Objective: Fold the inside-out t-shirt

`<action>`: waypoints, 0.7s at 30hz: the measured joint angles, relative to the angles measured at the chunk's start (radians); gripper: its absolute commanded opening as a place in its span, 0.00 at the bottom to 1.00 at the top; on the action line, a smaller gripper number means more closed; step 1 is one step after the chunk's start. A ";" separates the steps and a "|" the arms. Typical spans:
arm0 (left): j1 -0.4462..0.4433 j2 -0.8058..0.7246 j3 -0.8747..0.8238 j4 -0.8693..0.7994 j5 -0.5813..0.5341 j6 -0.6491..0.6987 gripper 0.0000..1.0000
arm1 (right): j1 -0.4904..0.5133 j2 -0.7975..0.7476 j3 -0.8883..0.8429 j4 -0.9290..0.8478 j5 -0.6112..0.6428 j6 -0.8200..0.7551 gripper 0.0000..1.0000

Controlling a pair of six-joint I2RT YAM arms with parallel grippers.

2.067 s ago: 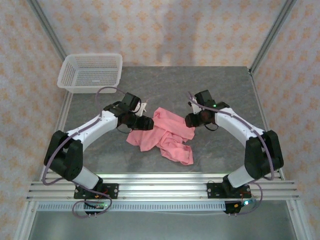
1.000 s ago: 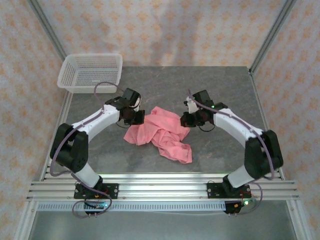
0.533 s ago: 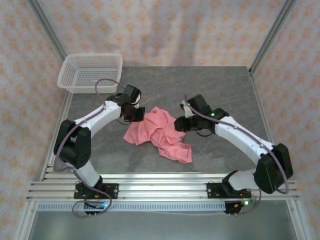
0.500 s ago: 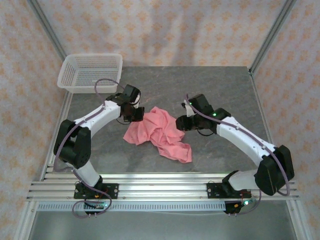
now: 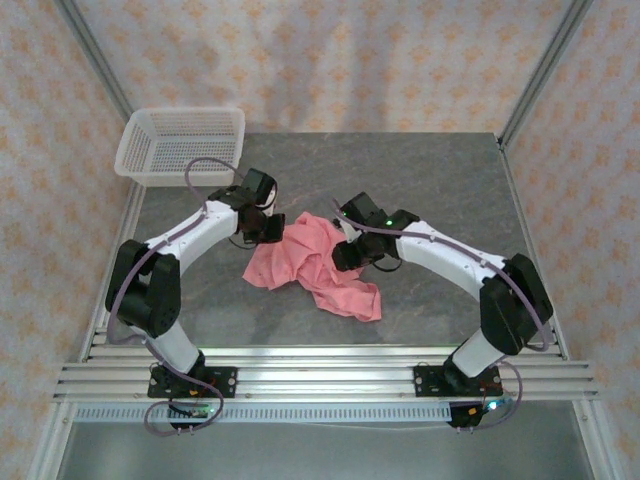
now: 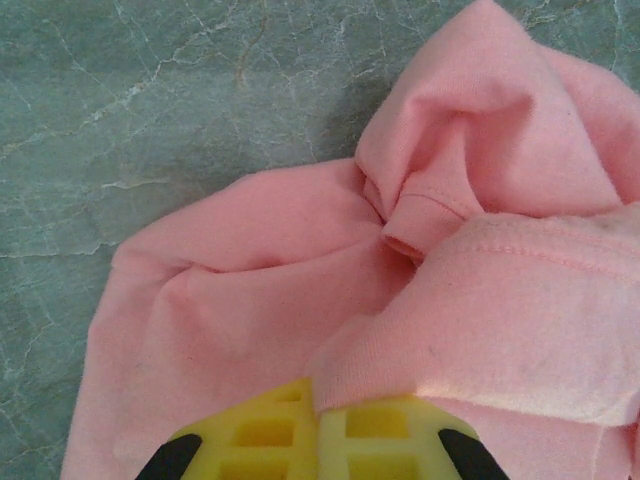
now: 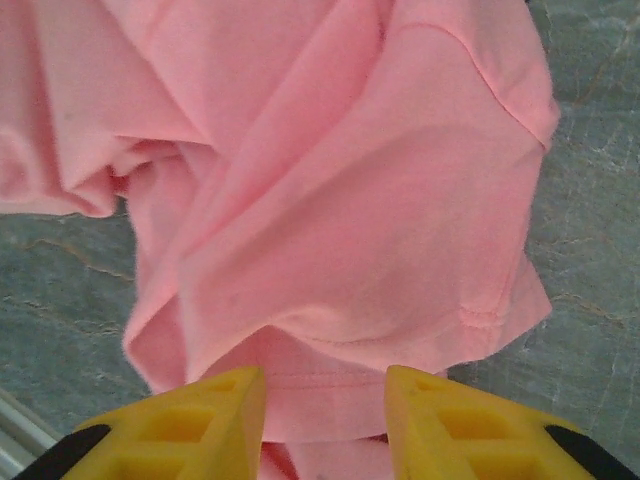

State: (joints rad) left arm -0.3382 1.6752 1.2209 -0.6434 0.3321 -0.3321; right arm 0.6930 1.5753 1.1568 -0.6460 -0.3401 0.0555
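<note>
The inside-out t-shirt [image 5: 315, 268] is lying crumpled in a loose heap near the middle of the grey table [image 5: 450, 180], with one lobe trailing off toward 5 o'clock. The left gripper [image 5: 272, 230] is sitting at the heap's 10 o'clock edge. In the left wrist view its yellow fingers [image 6: 260, 440] are pressing flat against each other, and a fold of the pink cloth [image 6: 480, 330] is running down into the seam between them, so the left gripper [image 6: 318, 425] is pinching a thin fold of the shirt. The right gripper [image 5: 345, 255] is reaching in over the heap's 3 o'clock side. In the right wrist view its fingers [image 7: 215, 410] are standing partly apart, and a stitched hem of the shirt [image 7: 330, 230] is lying in the gap of the right gripper [image 7: 325, 390] – it is not squeezing the cloth, as far as can be seen. A white mesh basket [image 5: 180, 145] is resting at the table's 10 o'clock corner, well apart from the shirt.
</note>
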 measured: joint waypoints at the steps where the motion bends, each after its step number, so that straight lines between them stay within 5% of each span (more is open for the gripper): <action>1: 0.000 -0.004 0.000 0.000 0.000 0.000 0.00 | 0.000 0.005 -0.008 0.005 0.008 -0.001 0.39; 6: 0.000 -0.011 0.000 0.001 0.001 0.000 0.00 | 0.000 0.025 -0.043 0.034 -0.010 -0.029 0.41; 11: 0.000 -0.011 0.000 0.000 0.000 0.000 0.00 | 0.002 0.076 -0.042 0.063 -0.018 -0.053 0.01; 21: 0.030 -0.016 0.000 -0.021 -0.005 0.002 0.00 | 0.002 -0.061 -0.182 0.042 0.031 -0.047 0.00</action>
State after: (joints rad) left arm -0.3084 1.6592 1.2205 -0.6640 0.3271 -0.3302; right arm 0.6952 1.5139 0.9749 -0.6044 -0.3092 0.0082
